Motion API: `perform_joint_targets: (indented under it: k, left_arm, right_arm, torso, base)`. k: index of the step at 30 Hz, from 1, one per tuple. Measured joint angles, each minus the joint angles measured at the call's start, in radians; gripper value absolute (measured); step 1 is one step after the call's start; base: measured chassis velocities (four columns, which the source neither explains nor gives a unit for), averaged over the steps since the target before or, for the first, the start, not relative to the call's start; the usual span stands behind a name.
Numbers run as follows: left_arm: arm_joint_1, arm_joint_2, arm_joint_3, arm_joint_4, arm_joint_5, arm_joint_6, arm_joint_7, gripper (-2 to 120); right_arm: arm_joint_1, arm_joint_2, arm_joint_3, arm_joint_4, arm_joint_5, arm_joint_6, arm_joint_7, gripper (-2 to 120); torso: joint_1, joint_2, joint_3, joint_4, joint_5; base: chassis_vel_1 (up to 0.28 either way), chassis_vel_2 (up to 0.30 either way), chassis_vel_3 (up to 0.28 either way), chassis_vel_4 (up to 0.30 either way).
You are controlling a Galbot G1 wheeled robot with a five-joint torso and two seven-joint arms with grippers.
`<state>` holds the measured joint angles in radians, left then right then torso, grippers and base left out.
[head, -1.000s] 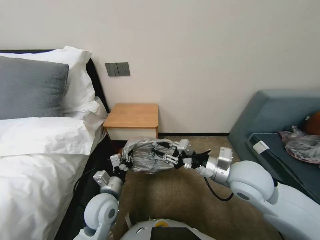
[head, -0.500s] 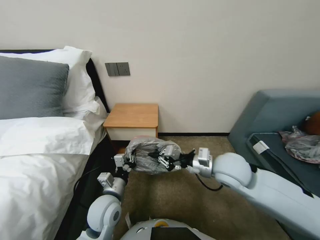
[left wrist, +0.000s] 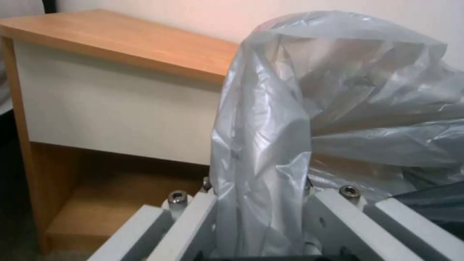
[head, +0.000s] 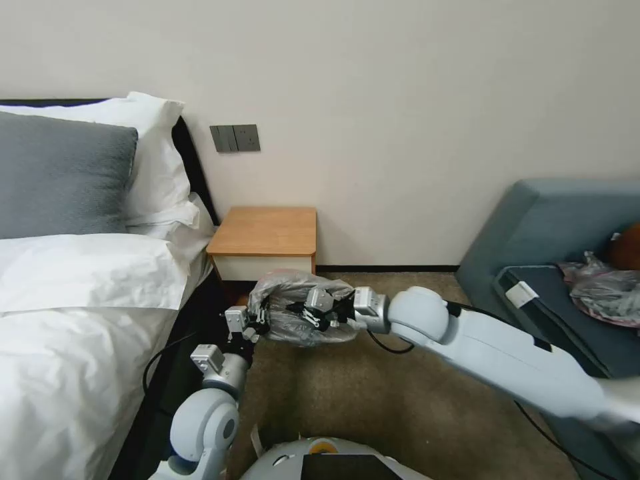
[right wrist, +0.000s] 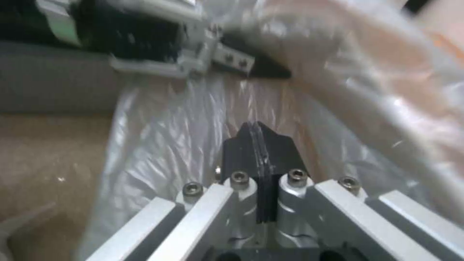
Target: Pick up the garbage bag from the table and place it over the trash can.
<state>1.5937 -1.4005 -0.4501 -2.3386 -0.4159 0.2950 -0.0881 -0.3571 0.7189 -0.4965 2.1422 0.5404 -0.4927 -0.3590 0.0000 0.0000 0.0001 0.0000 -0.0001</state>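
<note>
- In front of the nightstand, well above the carpet, the garbage bag is held up in the air as a wrinkled grey bundle between the two arms, near and below the front edge of the surface, whose wooden top is bare.
- The bag's left side is pinched by the left tool; in the left wrist view a gathered fold of the plastic is seen running down between the closed-in fingers, so that tool is judged clamped on the bag.
- The right tool is pushed in from the right, inside the folds; in the right wrist view its black pads are pressed flat together with plastic all around, and no film can be made out between them.
- The trash can cannot be made out; it may lie beneath the draped bag.
- The step in hand is judged to be opening the bag's mouth wide enough to fit over a rim.
- To do it well, the left pinch should be kept firm, a single layer of the rim should be caught by the right tool, and the two should be drawn apart slowly so the thin film is not torn or slipped.
- Farther out, a bed lies to the left and a grey sofa to the right, with a heap of other bags on it.
</note>
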Motion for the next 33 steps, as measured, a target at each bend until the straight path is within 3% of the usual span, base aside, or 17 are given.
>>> perform_joint_targets:
  k: [13,33]
  left_arm:
    - [-0.005,0.001,-0.018,-0.002,-0.032,-0.003,0.019,5]
    - [0.011,-0.007,0.015,-0.017,0.075,-0.038,0.038,5]
  right_arm:
    - [0.025,0.067,-0.055,-0.116,-0.121,0.012,-0.020,0]
    - [0.070,0.137,-0.155,-0.141,-0.260,-0.126,0.092,0]
  torso:
    - [0.000,0.000,0.000,-0.0001,0.0001]
    - [0.000,0.000,0.000,-0.0001,0.0001]
  base:
    - [0.000,0.000,0.000,0.000]
    - [0.000,0.000,0.000,0.000]
